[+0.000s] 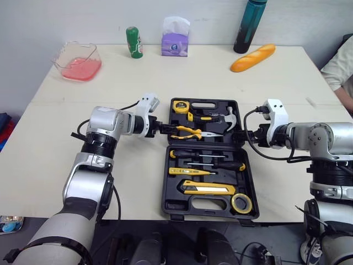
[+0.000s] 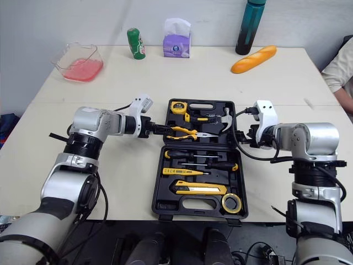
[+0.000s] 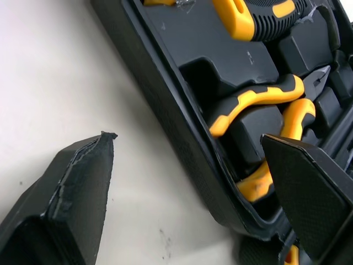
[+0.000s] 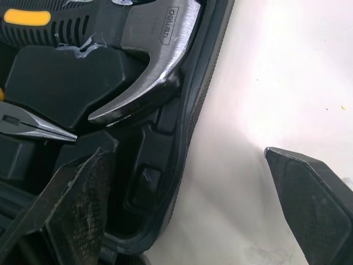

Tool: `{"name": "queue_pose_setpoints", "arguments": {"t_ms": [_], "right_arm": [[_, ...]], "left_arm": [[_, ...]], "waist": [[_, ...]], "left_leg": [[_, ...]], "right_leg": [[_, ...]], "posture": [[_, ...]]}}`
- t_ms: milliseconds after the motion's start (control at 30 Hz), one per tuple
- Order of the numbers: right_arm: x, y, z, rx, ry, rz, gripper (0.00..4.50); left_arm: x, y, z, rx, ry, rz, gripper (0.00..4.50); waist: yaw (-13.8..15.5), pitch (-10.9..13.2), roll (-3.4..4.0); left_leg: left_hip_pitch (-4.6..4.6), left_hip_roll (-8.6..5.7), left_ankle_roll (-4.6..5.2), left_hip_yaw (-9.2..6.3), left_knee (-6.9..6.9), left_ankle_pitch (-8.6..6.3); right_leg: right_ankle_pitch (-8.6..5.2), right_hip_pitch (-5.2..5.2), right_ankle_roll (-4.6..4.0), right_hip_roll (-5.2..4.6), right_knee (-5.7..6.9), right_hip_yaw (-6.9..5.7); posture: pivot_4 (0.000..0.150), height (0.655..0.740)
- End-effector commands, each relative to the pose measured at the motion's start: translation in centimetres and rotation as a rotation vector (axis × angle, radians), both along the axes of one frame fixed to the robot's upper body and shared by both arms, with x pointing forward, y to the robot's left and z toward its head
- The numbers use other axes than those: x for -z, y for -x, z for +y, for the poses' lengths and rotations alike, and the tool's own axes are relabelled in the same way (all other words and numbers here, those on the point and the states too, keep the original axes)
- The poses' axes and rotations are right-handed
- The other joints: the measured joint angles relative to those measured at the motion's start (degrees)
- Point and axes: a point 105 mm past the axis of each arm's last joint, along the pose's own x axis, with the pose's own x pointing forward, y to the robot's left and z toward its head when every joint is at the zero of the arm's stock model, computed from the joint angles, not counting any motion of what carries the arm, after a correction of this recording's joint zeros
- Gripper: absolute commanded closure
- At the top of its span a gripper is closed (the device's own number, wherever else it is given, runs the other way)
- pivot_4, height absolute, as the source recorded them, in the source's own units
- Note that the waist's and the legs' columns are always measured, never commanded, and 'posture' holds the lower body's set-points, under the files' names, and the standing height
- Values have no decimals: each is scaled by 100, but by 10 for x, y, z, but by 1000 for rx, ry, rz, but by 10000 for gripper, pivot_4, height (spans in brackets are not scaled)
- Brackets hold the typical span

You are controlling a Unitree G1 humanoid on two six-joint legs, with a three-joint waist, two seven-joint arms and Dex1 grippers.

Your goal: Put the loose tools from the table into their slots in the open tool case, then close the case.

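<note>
Both sides | left gripper (image 1: 161,128) straddles tool case (image 1: 171,207) rim | right gripper (image 1: 248,134) likewise

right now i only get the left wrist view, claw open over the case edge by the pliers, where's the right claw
Observer: The right claw is open astride the opposite edge of the tool case, beside the hammer.
Operator: whats on the table outside the case
Observer: A baguette, a tissue pack, a green bottle, a teal bottle and a bowl, all along the far side.
Operator: and in the near half
Observer: Screwdrivers, a utility knife and a tape roll, seated in slots.
</note>
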Motion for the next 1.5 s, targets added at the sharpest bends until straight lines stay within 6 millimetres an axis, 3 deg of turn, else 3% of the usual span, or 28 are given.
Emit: {"name": "queue_pose_setpoints", "arguments": {"t_ms": [33,200,300,333,500,600,833,1033,1133,1233,1400,1500], "right_arm": [[-2,-1,-1,10,11,-21,5335],[4,1,-4,8,41,-24,28952],[9,3,-5,-6,73,-27,43996],[10,4,-5,-12,83,-29,45000],[7,3,0,-19,66,-56,45000],[-6,-4,3,-36,98,-144,45000],[-67,-27,6,-26,178,-484,45000],[-103,-28,13,-65,270,-750,45000],[-96,-19,25,-163,358,-846,45000],[-75,-5,34,-278,523,-947,45000],[-47,15,30,-338,696,-1106,45000],[-42,26,25,-346,800,-1200,45000]], "left_arm": [[12,2,0,41,-106,-62,8302],[25,13,-6,70,-123,-44,31654],[23,12,-8,53,-113,-51,39074],[22,12,-9,52,-110,-52,39860],[10,16,-23,101,-52,-71,41071],[-11,13,-34,135,-4,-163,41235],[-70,-9,-37,125,16,-531,42457],[-89,-17,-25,115,-62,-815,44960],[-80,-15,-19,126,-113,-909,44960],[-64,-11,-10,115,-184,-991,44960],[-44,3,13,65,-276,-1092,44960],[-43,14,25,26,-258,-1098,32444]], "waist": [[-4,0,0],[6,-8,3],[21,-17,-6],[25,-25,-11],[30,-32,-20],[29,-32,-20],[14,-15,-19],[-16,-12,-19],[-57,-12,-19],[-81,-12,-19],[-119,-12,-20],[-129,-12,-19]], "left_leg": [[3,0,0,3,0,0],[16,1,0,14,-3,0],[26,2,0,12,-1,0],[26,2,0,13,-1,0],[28,2,0,11,-1,0],[25,2,0,11,0,0],[-3,0,0,17,3,0],[-57,2,0,49,-9,0],[-85,2,0,65,-4,0],[-85,2,0,74,-5,0],[-70,1,6,71,2,3],[-49,5,7,67,3,3]], "right_leg": [[0,0,0,0,3,3],[0,2,0,0,8,16],[0,12,0,0,10,15],[0,13,0,0,9,16],[0,15,0,-2,9,15],[0,14,0,-3,9,14],[0,-17,0,-3,11,17],[0,-96,0,-2,20,26],[0,-125,0,-2,28,19],[0,-122,0,-4,30,5],[1,-109,1,-13,38,15],[1,-101,0,-12,51,29]], "posture": [[1500,7400],[1500,7400],[1500,7400],[1500,7400],[1500,7400],[1500,7400],[1500,7400],[1500,7400],[1500,7400],[1500,7400],[1500,7400],[1500,7400]]}}
